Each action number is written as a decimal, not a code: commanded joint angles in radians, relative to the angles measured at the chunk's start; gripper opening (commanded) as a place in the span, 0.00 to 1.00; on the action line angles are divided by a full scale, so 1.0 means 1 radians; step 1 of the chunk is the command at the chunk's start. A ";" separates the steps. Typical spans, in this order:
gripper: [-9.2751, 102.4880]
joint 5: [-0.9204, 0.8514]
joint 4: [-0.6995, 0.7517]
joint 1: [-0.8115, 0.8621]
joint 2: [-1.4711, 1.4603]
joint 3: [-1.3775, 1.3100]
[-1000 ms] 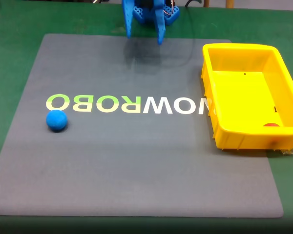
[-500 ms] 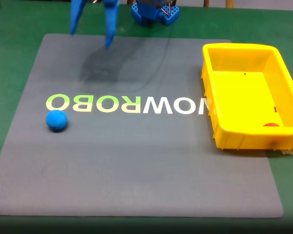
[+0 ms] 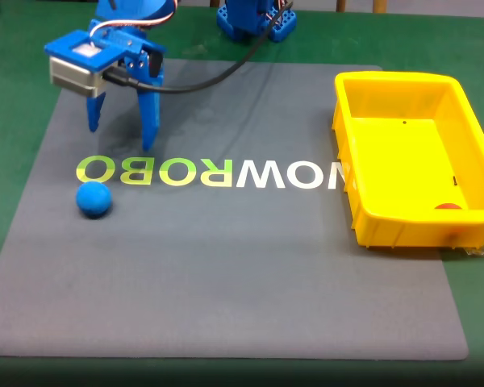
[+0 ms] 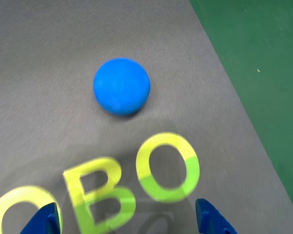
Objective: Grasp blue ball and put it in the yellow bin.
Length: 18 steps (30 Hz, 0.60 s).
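A green counter (image 3: 16, 48) carries a large grey mat (image 3: 226, 266) printed with mirrored pale letters (image 3: 210, 172). In the fixed view, the blue hand (image 3: 121, 137) hangs over the mat's far left part, its two fingers pointing down and spread apart, gripping nothing. The blue ball (image 3: 93, 199) rests on the mat just near of the leftmost letter, near the hand but apart from it. The yellow bin (image 3: 387, 218) sits at the right edge, well apart from the ball, with a small red-orange object (image 3: 448, 206) inside its near right corner.

In the wrist view, the ball (image 4: 121, 87) lies on the grey mat beyond yellow-green letters (image 4: 168, 168). Two blue fingertips (image 4: 212, 222) show at the bottom corners, wide apart.
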 commanded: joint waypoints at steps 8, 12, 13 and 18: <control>0.37 0.002 0.003 -0.002 -0.172 -0.265; 0.37 0.003 0.032 -0.006 -0.242 -0.354; 0.37 0.003 0.034 -0.008 -0.258 -0.371; 0.38 -0.002 0.048 -0.012 -0.331 -0.457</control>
